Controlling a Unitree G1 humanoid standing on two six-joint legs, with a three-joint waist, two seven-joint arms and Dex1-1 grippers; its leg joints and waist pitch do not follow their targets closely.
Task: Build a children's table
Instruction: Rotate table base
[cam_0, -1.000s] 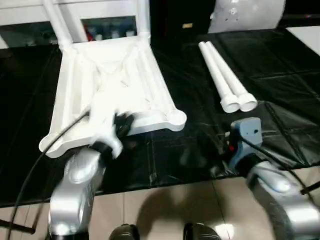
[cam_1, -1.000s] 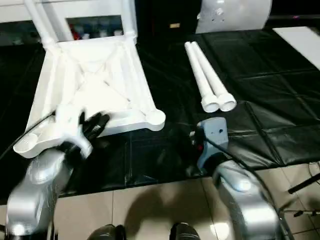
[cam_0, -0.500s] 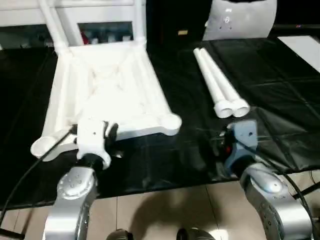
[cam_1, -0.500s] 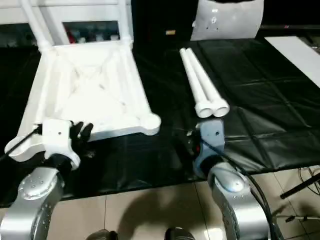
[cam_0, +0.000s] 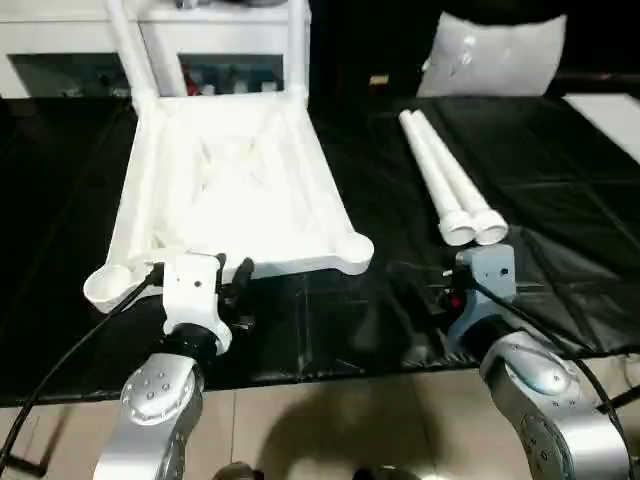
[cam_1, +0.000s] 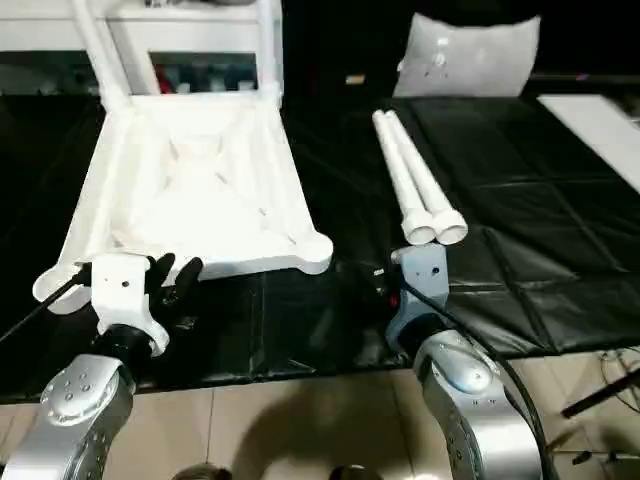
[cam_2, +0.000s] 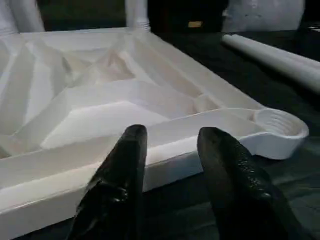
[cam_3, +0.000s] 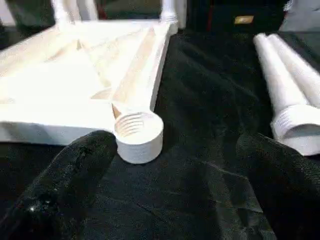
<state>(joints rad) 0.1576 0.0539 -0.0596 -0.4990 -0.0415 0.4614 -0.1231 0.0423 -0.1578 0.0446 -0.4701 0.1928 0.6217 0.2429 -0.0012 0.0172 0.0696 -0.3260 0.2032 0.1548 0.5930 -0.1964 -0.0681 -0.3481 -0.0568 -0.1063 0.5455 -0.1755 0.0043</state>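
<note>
- So the children's table top (cam_0: 235, 185) is lying upside down on the black-covered bench (cam_0: 560, 170), ribbed underside up, toward the left of the scene. Two legs are already standing in the far corner sockets: far-left leg (cam_0: 130, 45) and far-right leg (cam_0: 296, 40).
- Left tool (cam_2: 170, 150) sits right at the near rim of the top, fingers parted with nothing between them. In the left wrist view the rim runs just past the fingertips (cam_2: 132, 137); I can't tell if they touch it.
- Near-left socket (cam_0: 108, 285) and near-right socket (cam_3: 138, 131) are both empty, threads visible inside the right one.
- Right tool (cam_3: 165, 190) is wide open and holding nothing, hovering over the bench between the near-right socket and the spare legs.
- Two loose legs (cam_0: 450, 180) lie side by side on the bench off to the right, well apart from the top, threaded ends toward the robot.
- My read: halfway done, two legs in, two to go. Next move probably means the right tool reaching over to the nearer loose leg, closing on it near the threaded end, tipping it upright and twisting it into the near-right socket. The left tool could steady the rim so the top doesn't slide.
</note>
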